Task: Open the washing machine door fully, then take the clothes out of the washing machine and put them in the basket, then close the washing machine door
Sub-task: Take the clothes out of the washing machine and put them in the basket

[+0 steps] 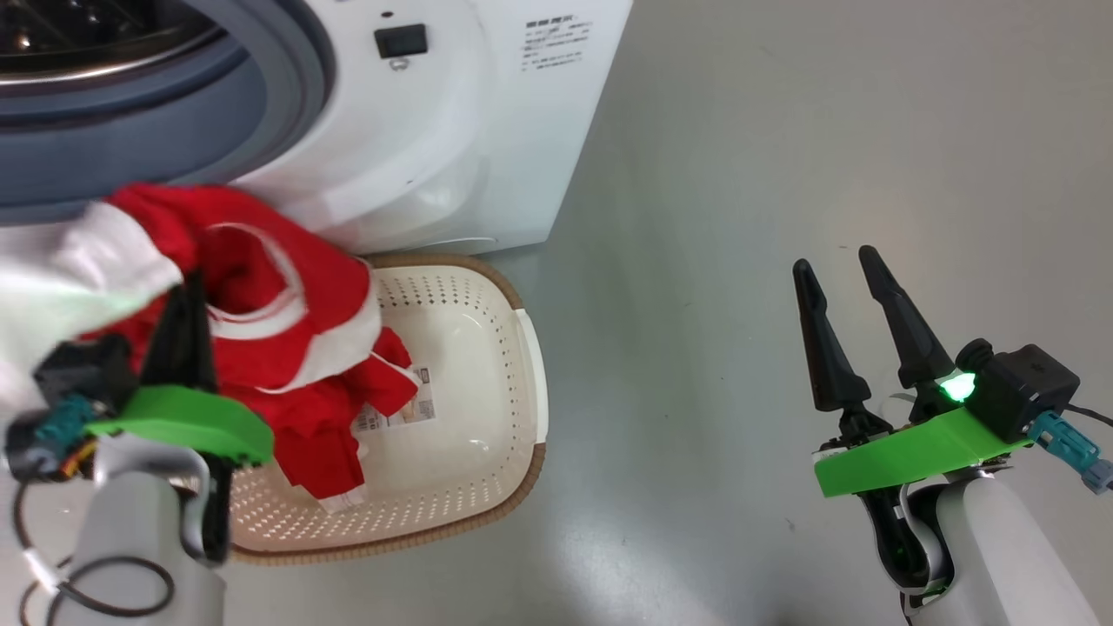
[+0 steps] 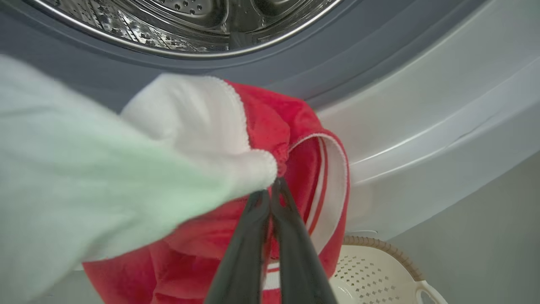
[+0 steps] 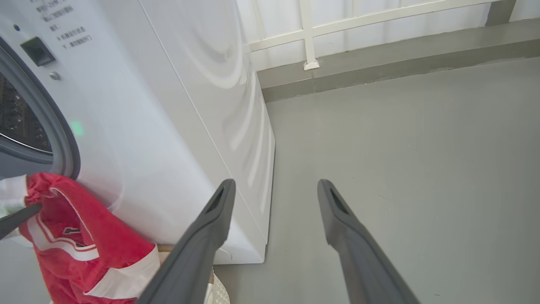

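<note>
My left gripper (image 1: pixel 185 300) is shut on the clothes (image 1: pixel 287 304), a bundle of red fabric with white panels and trim. The bundle hangs in front of the washing machine (image 1: pixel 452 130), just below its grey gasket, and its lower end droops into the basket (image 1: pixel 532 348). In the left wrist view the closed fingertips (image 2: pixel 272 188) pinch the clothes (image 2: pixel 261 122) under the steel drum (image 2: pixel 190 17), with the basket (image 2: pixel 379 270) below. My right gripper (image 1: pixel 833 261) stands open over bare floor to the right, holding nothing (image 3: pixel 275 185). The washing machine door is out of view.
Grey floor (image 1: pixel 783 130) stretches to the right of the machine and the basket. A low grey ledge with a white railing (image 3: pixel 308 38) runs behind the machine. Loose cables (image 1: pixel 78 582) hang by my left forearm.
</note>
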`<state>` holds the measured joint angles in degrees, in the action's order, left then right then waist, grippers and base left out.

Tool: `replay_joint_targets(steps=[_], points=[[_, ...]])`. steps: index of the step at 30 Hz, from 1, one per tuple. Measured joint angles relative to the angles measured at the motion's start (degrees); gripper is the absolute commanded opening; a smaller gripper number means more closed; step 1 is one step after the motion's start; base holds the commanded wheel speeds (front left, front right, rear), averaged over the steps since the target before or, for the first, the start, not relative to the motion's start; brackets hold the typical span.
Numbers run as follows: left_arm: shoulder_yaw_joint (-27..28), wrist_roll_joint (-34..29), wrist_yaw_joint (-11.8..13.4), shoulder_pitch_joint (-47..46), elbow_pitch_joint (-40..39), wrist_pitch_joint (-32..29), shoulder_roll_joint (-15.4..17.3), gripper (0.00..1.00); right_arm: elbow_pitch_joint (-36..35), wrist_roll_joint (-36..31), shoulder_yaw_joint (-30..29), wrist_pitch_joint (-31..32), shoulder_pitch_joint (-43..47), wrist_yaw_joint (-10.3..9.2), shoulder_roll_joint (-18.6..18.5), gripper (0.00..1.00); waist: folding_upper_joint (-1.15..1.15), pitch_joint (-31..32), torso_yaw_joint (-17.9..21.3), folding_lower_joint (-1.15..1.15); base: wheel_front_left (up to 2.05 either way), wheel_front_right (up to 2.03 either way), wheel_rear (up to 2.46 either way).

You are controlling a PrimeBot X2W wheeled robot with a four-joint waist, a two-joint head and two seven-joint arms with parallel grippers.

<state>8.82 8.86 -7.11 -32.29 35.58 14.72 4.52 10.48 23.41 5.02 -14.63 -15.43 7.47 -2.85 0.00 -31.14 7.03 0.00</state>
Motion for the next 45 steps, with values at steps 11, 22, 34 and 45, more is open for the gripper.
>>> replay_joint_targets(steps=[11,22,34,45], points=[[-6.99,3.47,-0.04,2.01,4.94,-0.01,-0.91,0.0,0.0,-0.29,0.04,0.0,0.04,0.0,0.0,1.0,0.0,-0.71,-0.46,0.0,0.0,0.0,0.0],[-14.06,6.73,-0.05,1.44,13.79,-0.01,-0.71,0.0,-0.41,-0.27,0.01,0.0,-0.05,0.0,0.0,1.0,0.0,-3.75,0.15,0.0,0.0,0.0,0.0],[-17.31,9.4,-0.05,-3.19,20.18,-0.01,0.71,0.0,-1.02,-0.27,-0.14,0.0,-1.41,0.0,0.01,1.0,0.0,-7.42,0.48,0.0,0.0,0.0,0.0],[-17.13,10.0,-0.05,-3.21,19.75,-0.01,1.21,1.0,-0.62,-0.27,-0.29,0.0,-1.46,0.0,0.0,1.0,0.0,-6.69,0.21,0.0,0.0,0.0,0.0]])
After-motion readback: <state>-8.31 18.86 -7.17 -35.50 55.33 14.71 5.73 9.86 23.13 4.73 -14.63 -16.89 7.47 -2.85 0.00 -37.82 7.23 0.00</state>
